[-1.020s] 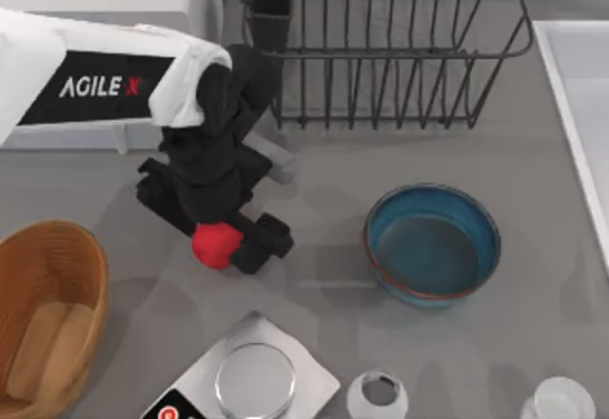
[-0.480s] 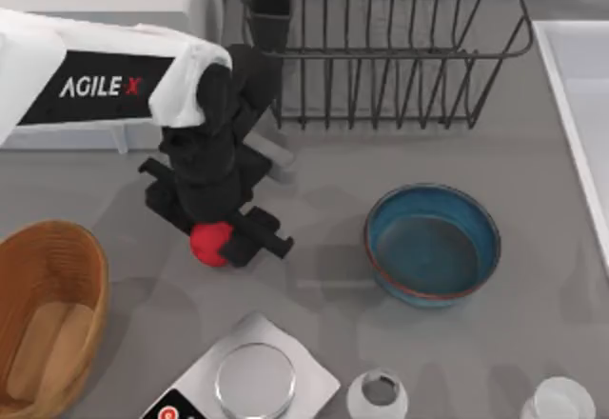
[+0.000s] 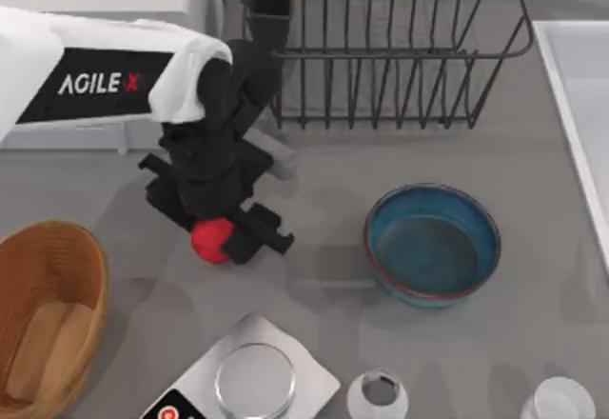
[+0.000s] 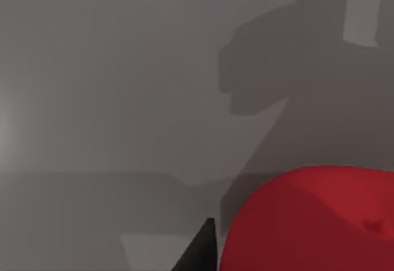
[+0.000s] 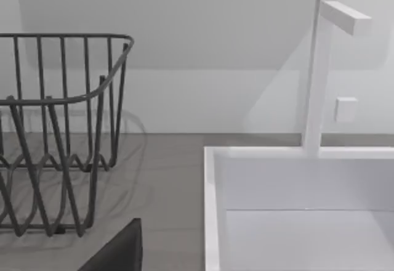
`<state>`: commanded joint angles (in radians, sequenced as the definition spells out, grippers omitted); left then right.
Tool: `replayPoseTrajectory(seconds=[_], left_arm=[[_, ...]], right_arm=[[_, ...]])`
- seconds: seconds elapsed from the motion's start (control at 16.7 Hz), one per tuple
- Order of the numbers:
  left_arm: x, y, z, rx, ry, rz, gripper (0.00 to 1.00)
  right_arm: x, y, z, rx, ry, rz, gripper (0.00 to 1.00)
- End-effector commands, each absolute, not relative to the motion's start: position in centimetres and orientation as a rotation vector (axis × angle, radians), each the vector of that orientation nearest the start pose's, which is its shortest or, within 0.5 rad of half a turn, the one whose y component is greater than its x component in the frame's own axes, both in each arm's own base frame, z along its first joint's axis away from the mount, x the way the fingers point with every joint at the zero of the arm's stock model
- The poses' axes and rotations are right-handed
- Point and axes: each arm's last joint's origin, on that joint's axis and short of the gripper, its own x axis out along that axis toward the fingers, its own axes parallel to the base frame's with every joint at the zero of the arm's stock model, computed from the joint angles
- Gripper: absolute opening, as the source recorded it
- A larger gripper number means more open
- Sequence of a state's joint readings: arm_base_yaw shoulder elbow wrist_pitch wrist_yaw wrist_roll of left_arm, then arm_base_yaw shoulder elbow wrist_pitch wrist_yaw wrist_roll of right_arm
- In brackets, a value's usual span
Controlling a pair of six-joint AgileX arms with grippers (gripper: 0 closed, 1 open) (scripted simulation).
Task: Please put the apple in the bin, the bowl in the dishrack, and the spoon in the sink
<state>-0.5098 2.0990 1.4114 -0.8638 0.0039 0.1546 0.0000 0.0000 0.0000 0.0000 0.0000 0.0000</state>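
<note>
Bin point(image 3: 43, 319): front-left corner of the desk
Bowl point(image 3: 433, 245): right of centre, upright
Left gripper point(image 3: 225, 238): left of centre, clenched on the apple point(image 3: 211, 240)
Rack point(image 3: 385, 43): back edge
Sink point(image 3: 582, 105): right edge, rim beside the rack
Right gripper: cannot tell

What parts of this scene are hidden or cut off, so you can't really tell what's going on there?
- Apple: top view, partly covered by the left claw.
- Bin: top view, cut by the left edge.
- Sink: top view, cut by the right edge.
- Dishrack: top view, far side cut by the top edge.
- Apple in the left wrist view: cut by the frame edges.
</note>
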Motion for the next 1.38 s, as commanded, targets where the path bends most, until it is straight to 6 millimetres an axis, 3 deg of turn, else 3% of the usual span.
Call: replayPoseTrajectory(seconds=[0.54, 0.9, 1.14, 1.38], left_arm=[[33.9, -18.6, 21.0, 0.51, 1.502, -0.515, 0.0], [33.7, -18.0, 21.3, 0.5, 1.512, -0.489, 0.0], [31.2, -14.5, 23.2, 0.407, 1.552, -0.312, 0.0], [26.2, -10.6, 26.9, 0.259, 1.498, -0.122, 0.0]], right_arm=[[10.6, -0.1, 16.0, 0.0, 0.0, 0.0, 1.0], [10.6, -0.1, 16.0, 0.0, 0.0, 0.0, 1.0], [10.6, -0.1, 16.0, 0.0, 0.0, 0.0, 1.0], [10.6, -0.1, 16.0, 0.0, 0.0, 0.0, 1.0]])
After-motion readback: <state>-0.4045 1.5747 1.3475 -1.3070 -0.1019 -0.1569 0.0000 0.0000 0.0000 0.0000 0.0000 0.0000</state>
